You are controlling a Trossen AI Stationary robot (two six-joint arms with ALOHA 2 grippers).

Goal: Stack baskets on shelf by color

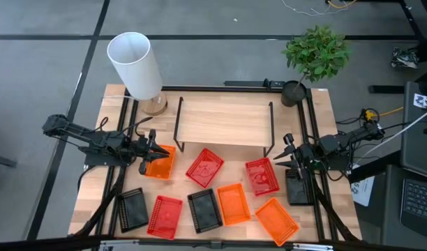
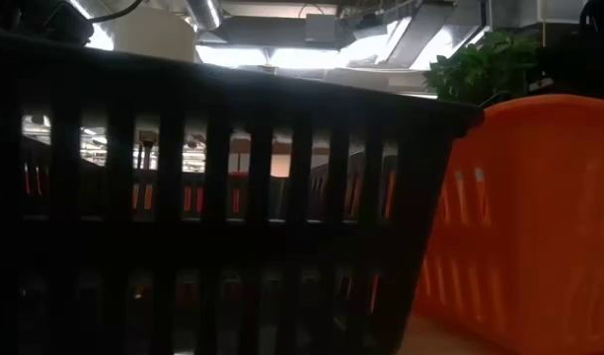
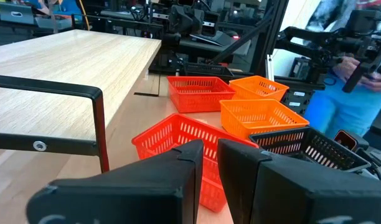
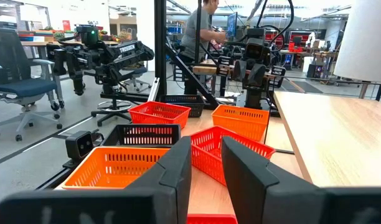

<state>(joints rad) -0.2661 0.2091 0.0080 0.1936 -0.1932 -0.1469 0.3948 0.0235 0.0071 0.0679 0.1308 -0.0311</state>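
Observation:
The shelf [image 1: 224, 122], a light-wood plank on black wire legs, stands at the table's far middle with nothing on it. Several baskets lie loose in front of it: orange ones [image 1: 160, 162] [image 1: 232, 203] [image 1: 276, 220], red ones [image 1: 204, 167] [image 1: 261, 176] [image 1: 165, 216] and black ones [image 1: 132, 208] [image 1: 204, 210] [image 1: 298, 187]. My left gripper [image 1: 158, 150] hovers level over the left orange basket's edge, its fingers [image 3: 190, 168] a narrow gap apart and holding nothing. My right gripper [image 1: 280, 159] hovers level beside the right red basket, likewise slightly open and holding nothing [image 4: 206, 168].
A white cylinder lamp [image 1: 135, 64] stands at the far left corner and a potted plant [image 1: 315, 56] at the far right. A black basket wall [image 2: 213, 197] and an orange one [image 2: 529, 217] fill the low view. People [image 3: 340, 81] [image 4: 203, 31] stand beyond the table.

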